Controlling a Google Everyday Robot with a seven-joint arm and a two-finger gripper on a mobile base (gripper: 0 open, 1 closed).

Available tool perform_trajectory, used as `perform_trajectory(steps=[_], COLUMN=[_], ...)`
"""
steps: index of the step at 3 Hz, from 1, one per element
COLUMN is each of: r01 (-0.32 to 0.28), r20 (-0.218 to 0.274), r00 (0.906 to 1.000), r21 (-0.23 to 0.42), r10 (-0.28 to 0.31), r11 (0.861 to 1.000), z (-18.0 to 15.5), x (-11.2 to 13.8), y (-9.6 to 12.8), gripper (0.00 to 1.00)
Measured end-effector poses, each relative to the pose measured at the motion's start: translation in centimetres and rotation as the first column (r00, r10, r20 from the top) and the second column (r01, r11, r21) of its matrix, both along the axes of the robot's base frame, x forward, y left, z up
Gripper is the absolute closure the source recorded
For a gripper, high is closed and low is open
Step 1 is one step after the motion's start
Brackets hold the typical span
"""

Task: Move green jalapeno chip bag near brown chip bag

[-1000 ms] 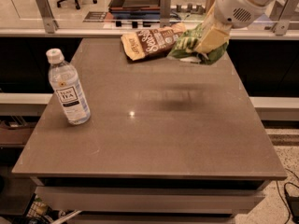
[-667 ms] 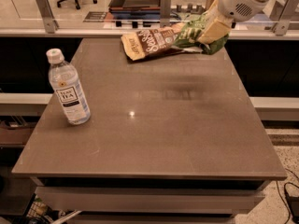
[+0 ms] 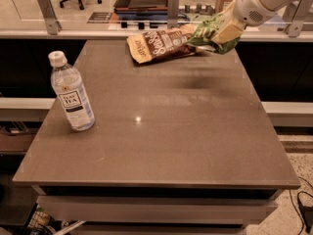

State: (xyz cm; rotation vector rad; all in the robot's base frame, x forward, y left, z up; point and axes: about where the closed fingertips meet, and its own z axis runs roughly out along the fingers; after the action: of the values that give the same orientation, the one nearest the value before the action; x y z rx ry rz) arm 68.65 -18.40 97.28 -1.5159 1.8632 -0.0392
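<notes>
The green jalapeno chip bag (image 3: 209, 32) is light green and crinkly, held up above the table's far right part. My gripper (image 3: 226, 32) comes in from the top right and is shut on the bag's right side. The brown chip bag (image 3: 161, 44) lies flat at the table's far edge, just left of the green bag. The green bag's left end is right next to the brown bag's right end; I cannot tell whether they touch. Part of the green bag is hidden behind the gripper.
A clear plastic Teas' Tea bottle (image 3: 71, 92) with a white cap stands upright at the table's left side. The brown table (image 3: 161, 131) ends at a front edge near me. A ledge with metal posts (image 3: 47, 12) runs behind the table.
The gripper has carried the green bag toward the far edge, closer to the brown bag's right end. The brown bag and bottle have not moved.
</notes>
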Motion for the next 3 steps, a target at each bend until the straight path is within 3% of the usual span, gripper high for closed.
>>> perform_trajectory(steps=[2,3], r01=[0.009,0.005], r20=[-0.011,-0.015], r00=[0.9999,0.9999], r21=[0.06,0.061], r10=[-0.008,-0.005], r11=[0.998,0.998], z=[-4.8,-5.1], x=[3.9,4.1], y=[-0.1,0.1], gripper=[1.0,0.82])
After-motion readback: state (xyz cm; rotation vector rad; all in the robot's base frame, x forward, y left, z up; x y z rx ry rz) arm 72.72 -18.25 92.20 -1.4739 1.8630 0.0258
